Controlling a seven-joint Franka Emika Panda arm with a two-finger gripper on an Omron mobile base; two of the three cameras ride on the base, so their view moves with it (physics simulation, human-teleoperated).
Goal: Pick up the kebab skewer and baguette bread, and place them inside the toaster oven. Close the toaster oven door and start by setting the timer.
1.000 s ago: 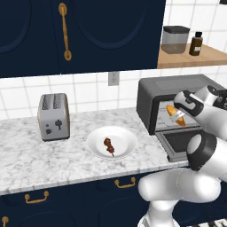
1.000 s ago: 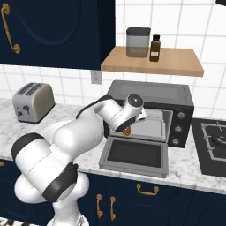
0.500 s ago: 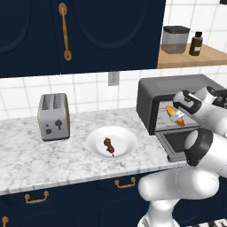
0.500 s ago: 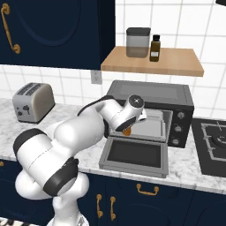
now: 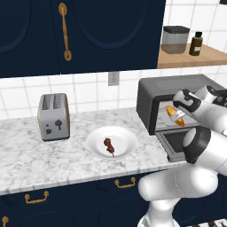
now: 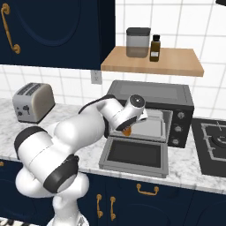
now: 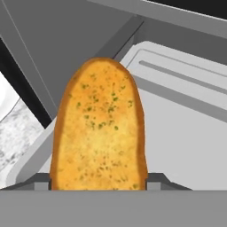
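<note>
Two fingers (image 7: 98,185) grip baguette bread (image 7: 98,133) at toaster oven (image 6: 152,95) mouth, door (image 6: 134,155) down.

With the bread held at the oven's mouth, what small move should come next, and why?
Probably ease the claw a little further in and down over the tray, then let go. The baguette bread is gripped between the fingers, above the tray at the open toaster oven, with its door dropped flat. The kebab skewer waits on the plate.
</note>
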